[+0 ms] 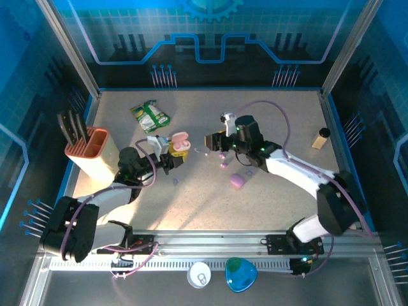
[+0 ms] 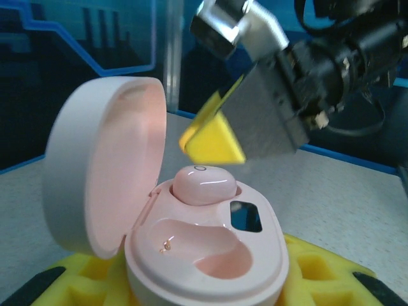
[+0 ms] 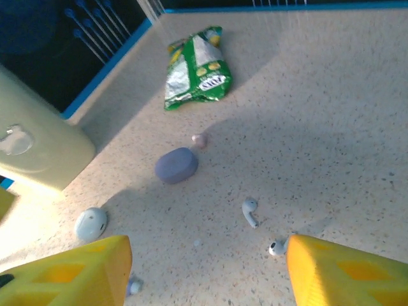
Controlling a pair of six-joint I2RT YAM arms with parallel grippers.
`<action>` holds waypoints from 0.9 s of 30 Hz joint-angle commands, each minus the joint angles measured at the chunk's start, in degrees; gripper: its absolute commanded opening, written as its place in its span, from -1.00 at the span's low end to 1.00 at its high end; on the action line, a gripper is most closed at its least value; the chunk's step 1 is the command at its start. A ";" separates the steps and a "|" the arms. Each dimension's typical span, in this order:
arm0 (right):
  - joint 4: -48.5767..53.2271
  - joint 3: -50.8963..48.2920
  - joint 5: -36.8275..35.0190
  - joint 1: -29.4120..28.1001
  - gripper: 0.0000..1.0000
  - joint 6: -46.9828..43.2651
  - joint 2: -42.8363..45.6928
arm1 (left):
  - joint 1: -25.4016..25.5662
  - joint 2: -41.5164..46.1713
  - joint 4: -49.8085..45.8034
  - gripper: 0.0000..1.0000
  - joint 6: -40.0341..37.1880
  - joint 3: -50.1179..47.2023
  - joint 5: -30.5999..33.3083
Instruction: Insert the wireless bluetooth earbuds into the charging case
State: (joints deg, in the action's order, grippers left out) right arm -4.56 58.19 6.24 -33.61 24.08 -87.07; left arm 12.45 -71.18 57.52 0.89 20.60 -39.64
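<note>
Pretty clearly a robotics lab cell: speckled table (image 1: 204,207) boxed in by aluminium framing (image 1: 69,48) and blue circuit-print panels (image 1: 287,32), left arm (image 1: 115,191) and right arm (image 1: 299,169) bolted to a rail (image 1: 210,241) up front.

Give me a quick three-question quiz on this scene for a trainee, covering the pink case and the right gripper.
1. True or false: the pink case is shut.
2. How many buds sit in its sockets? A: none. B: one. C: two.
3. Fill in: the right gripper, holding nothing, is ____.
Key: 1 false, the lid stands up. 2 B, one bud is seated and the other socket is empty. 3 open.
</note>
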 commanded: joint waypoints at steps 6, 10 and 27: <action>6.60 19.01 1.99 -2.47 0.29 6.83 -21.30 | -5.92 1.13 5.18 -0.39 3.52 4.09 3.24; 9.30 29.82 4.49 -4.04 0.24 8.98 -32.58 | -6.55 0.95 5.50 -0.38 3.63 4.29 3.42; 19.48 63.76 9.69 -5.94 -0.11 14.15 -60.99 | -7.35 0.16 6.97 -0.38 3.66 3.51 1.55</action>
State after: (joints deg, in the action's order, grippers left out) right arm 11.05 117.91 14.06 -38.96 36.75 -145.53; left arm 5.74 -71.18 61.71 4.21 23.22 -36.88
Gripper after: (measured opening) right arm 0.449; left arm 0.355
